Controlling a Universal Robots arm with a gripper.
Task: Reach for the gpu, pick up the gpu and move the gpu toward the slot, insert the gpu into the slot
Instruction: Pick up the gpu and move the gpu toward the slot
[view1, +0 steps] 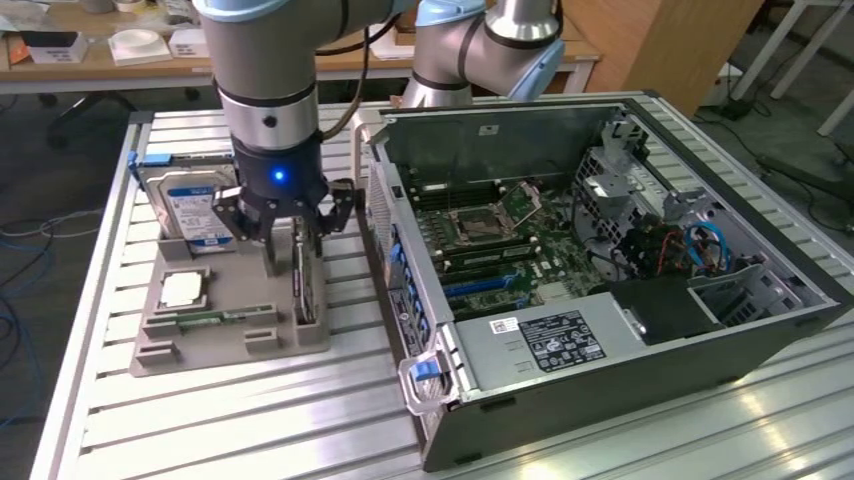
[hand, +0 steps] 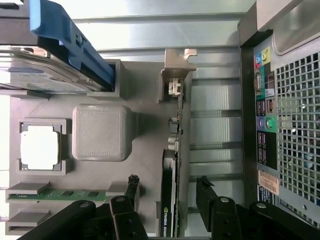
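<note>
1. The gpu (view1: 307, 285) (hand: 170, 200), a thin, flat, dark circuit card with small parts along its edge, is standing on edge in a groove of a matte grey plastic holder (view1: 254, 345) (hand: 145, 125).
2. The holder is lying on the ribbed aluminium table (view1: 200, 420), on the exterior view's left of the open computer case (view1: 601, 370).
3. The black gripper (view1: 304, 250) (hand: 167, 192) is straddling the card; its fingers (hand: 131, 187) are standing spread wide, one on each side, gripping nothing.
4. A shiny, blue-labelled hard drive (view1: 194, 205) is standing at the holder's far end.
</note>
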